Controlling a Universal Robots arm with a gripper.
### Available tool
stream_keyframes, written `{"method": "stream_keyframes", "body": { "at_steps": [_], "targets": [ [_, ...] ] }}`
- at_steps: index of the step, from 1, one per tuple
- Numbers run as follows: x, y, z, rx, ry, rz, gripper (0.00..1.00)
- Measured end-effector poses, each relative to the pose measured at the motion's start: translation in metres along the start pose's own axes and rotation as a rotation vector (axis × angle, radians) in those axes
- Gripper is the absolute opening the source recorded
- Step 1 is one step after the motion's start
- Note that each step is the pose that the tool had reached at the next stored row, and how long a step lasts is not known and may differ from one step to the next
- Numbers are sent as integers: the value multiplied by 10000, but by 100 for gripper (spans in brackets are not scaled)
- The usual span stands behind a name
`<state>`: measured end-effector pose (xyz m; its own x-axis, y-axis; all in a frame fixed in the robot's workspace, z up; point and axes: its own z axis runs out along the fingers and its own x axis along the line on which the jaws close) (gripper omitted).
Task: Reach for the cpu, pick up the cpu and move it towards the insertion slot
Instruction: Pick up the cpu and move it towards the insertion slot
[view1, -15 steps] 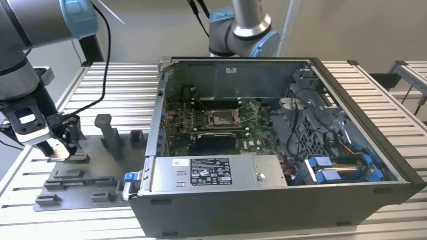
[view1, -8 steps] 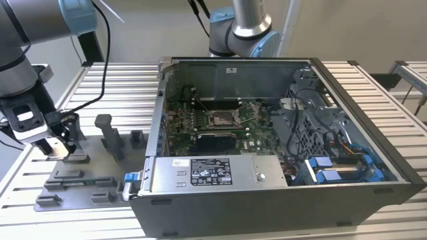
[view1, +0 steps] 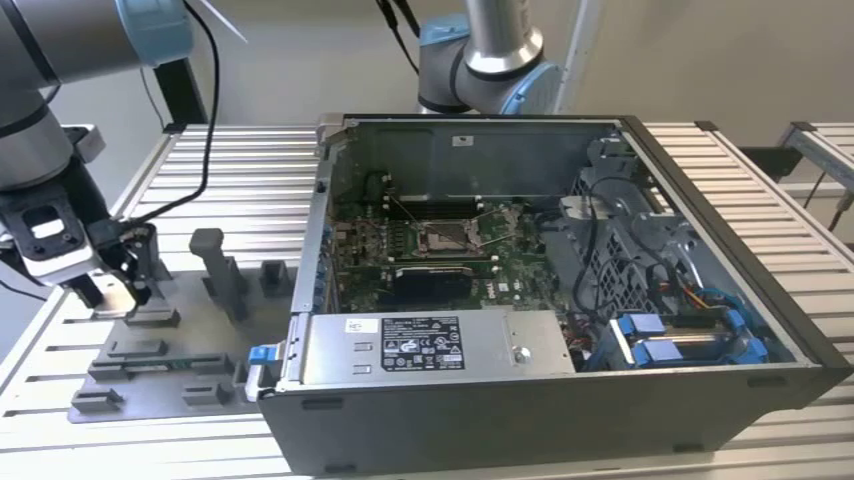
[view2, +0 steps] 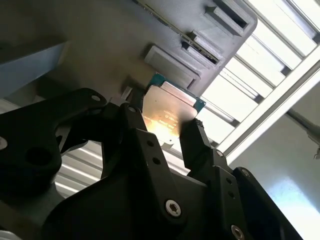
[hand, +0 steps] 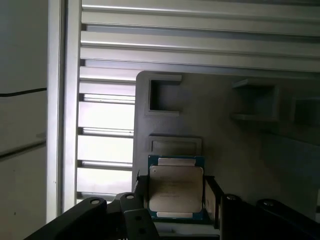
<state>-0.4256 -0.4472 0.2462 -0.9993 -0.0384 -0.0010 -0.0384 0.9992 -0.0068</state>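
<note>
The cpu (hand: 176, 187) is a pale silvery square chip on a green-edged base. It sits between the two black fingers of my gripper (hand: 176, 194), which is shut on its sides. In the second wrist view the cpu (view2: 167, 112) hangs just off the grey fixture plate, with the gripper (view2: 164, 126) closed around it. In the exterior view my gripper (view1: 114, 292) is at the far left, low over the fixture plate (view1: 174, 350). The insertion slot (view1: 447, 235), with its silver frame, lies on the green board inside the open computer case, well to the right of the gripper.
Grey fixture blocks (view1: 220, 270) stand upright on the plate beside the gripper. The wall of the black computer case (view1: 318, 250) rises between the plate and the slot. A second arm's base (view1: 481, 60) stands behind the case. An empty rectangular pocket (hand: 175, 146) lies just beyond the chip.
</note>
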Motion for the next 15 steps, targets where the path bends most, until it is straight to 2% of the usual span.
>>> {"method": "stream_keyframes", "body": {
  "at_steps": [15],
  "targets": [
    [0, -1, -57, 1, 1, 0, 0]
  ]
}}
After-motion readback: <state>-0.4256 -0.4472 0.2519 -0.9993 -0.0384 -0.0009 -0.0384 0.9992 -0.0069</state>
